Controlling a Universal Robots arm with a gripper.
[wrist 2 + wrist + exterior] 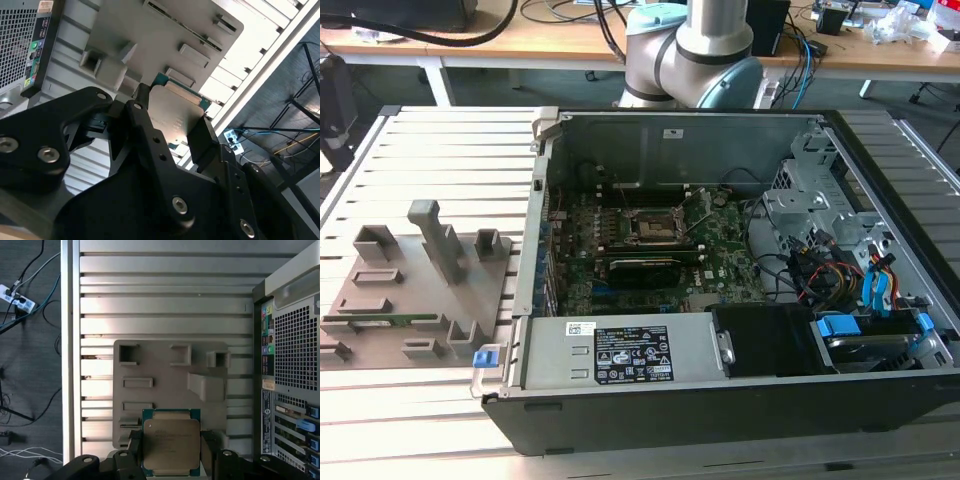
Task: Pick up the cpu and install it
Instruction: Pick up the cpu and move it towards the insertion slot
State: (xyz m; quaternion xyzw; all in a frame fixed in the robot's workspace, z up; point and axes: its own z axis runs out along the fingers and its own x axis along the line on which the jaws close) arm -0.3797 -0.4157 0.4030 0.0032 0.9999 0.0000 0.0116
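The pincer is clenched on the cpu, its fingers against two opposite edges. Faint print marks the cpu's metal top. Beyond lies a grey block tray on the slatted worktop. In the exterior view the tray sits at nine o'clock of the open computer case, which bears a printed label.

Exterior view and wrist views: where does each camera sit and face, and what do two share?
Exterior view: off the arm, looking down into the open black computer case; grey arm base shows.
First wrist view: at the wrist, facing down onto the grey fixture plate; black tool shows.
Second wrist view: at the wrist, slanting along the tool.
Both wrist views share the silvery square cpu.
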